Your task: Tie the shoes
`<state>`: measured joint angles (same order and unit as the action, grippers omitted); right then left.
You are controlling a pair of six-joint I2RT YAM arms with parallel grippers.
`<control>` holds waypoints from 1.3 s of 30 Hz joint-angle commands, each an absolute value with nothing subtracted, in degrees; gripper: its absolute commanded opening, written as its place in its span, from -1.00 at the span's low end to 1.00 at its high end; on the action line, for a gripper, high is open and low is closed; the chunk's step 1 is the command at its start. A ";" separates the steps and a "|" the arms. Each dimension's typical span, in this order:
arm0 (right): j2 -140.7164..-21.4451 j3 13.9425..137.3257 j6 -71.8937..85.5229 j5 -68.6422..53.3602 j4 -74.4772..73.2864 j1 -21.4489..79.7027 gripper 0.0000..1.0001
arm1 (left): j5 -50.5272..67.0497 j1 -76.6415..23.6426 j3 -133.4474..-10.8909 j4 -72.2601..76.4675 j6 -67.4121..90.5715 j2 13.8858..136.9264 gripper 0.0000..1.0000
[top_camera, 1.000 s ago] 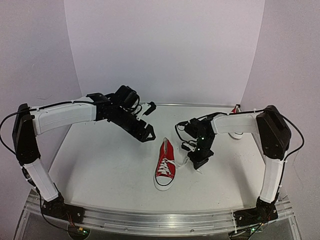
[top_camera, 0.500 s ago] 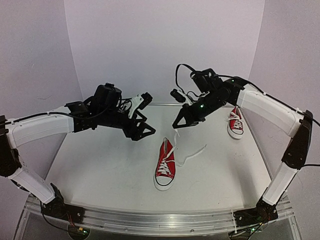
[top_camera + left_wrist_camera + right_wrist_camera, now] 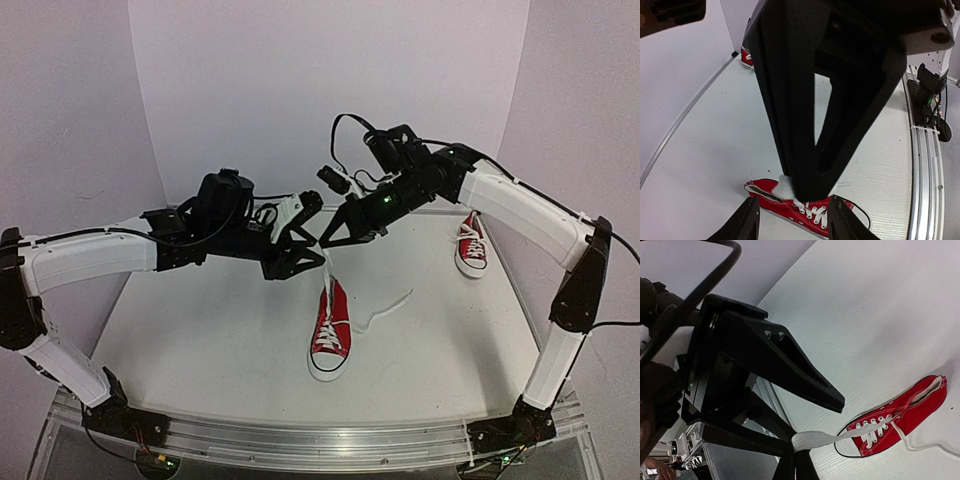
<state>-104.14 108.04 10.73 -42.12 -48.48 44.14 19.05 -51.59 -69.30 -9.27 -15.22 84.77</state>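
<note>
Count: 2 red shoes, near shoe [image 3: 330,330] in the middle and far shoe [image 3: 470,247] on the right. 2 arms, left arm [image 3: 100,255] and right arm [image 3: 520,215], with 2 grippers: left gripper [image 3: 794,200], right gripper [image 3: 322,240]. 2 loose lace ends on the near shoe, raised lace end [image 3: 327,272] and flat lace end [image 3: 385,308]; 1 table [image 3: 220,330].
</note>
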 commanded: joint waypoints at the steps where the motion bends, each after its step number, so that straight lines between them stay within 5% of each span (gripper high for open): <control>1: -104.46 110.29 11.32 -44.45 -47.41 44.71 -1.00 | 18.57 -51.68 -67.93 -2.34 -16.96 84.36 -0.13; 15: -103.27 108.35 11.90 -45.86 -47.68 44.91 -1.00 | 19.04 -51.68 -66.77 2.23 -21.73 84.76 -0.22; 24: -101.93 107.37 13.34 -43.46 -47.63 44.75 -0.94 | 20.80 -51.69 -66.95 0.35 -21.37 83.87 -0.86; 32: -98.66 104.06 17.79 -39.24 -47.21 40.12 -0.26 | 18.75 -51.70 -65.92 -2.00 -18.66 82.79 -1.00; 39: -92.66 87.56 29.53 -18.04 -46.14 34.89 -0.05 | 16.16 -51.59 -63.99 -2.86 -15.88 81.94 -1.00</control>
